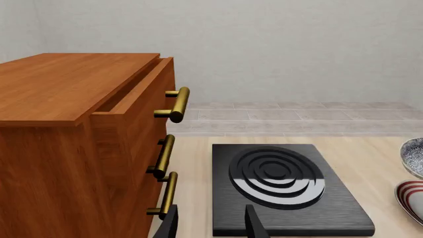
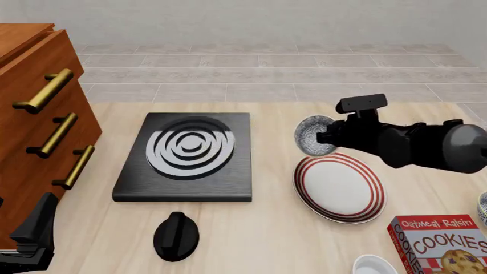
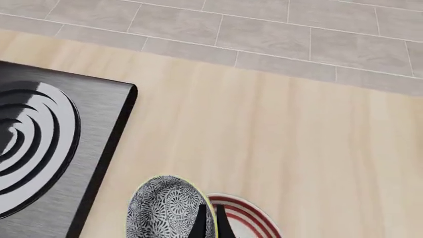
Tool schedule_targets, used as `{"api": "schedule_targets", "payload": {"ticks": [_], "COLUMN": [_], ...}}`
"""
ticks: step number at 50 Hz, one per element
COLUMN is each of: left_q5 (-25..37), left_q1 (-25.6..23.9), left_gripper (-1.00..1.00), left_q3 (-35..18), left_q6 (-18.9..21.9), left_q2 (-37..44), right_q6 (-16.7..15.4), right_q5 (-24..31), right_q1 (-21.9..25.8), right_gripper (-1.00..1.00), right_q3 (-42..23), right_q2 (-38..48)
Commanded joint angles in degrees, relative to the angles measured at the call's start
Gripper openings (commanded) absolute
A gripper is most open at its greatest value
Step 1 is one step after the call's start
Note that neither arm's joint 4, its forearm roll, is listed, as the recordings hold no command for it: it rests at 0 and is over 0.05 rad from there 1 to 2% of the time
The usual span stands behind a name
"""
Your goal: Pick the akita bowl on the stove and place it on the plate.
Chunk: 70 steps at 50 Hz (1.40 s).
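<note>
1. Pale wood counter with grey floor tiles and a plain wall behind it; that is the whole setting.
2. Stove lies flat a little left of the counter's middle, its silver burner rings bare, nothing resting on them.
3. Right pincer reaches in from three o'clock and holds the bowl up off the counter, tilted so its speckled inside faces the stove.
4. From the right wrist camera its two dark fingers sit close together, clamped over the bowl's rim, so it is gripping the bowl.
5. Bowl hangs between the stove's right edge and the plate, over the plate's twelve o'clock rim, clear of the stove; whether it touches the plate I cannot tell.
6. Plate lies flat on the counter at about four o'clock from the stove, red rings showing, its centre bare.
7. Left pincer sits low at the near left corner, about eight o'clock from the stove, beside the wooden cabinet.
8. From the left wrist camera its two fingers stand apart with nothing between them, pointing toward the stove's near edge.
9. Cabinet has three brass handles; its top drawer stands slightly pulled out.
10. Black knob lies at six o'clock from the stove, apart from it.
11. Cookie box lies at the near right, past the plate.
</note>
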Motion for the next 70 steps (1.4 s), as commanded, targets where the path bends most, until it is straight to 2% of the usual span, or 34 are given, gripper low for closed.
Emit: {"api": "schedule_targets", "payload": {"ticks": [1,31,70], "left_q5": [0.0,0.0,0.0], "left_q1": [0.0,0.0,0.0], "left_gripper": [1.0,1.0,1.0], "left_q3": [0.0,0.0,0.0], "left_q6": [0.0,0.0,0.0], "left_q2": [0.0,0.0,0.0], "right_q6": [0.45,1.54,3.79], "right_q5": [-2.46,-6.05,-10.22], "right_q1": [-2.0,-5.41,-6.41], "right_gripper": [-1.0,-1.0,-1.0], "right_q3": [1.12,3.29,12.05], "right_q2": [1.69,4.34,0.92]}}
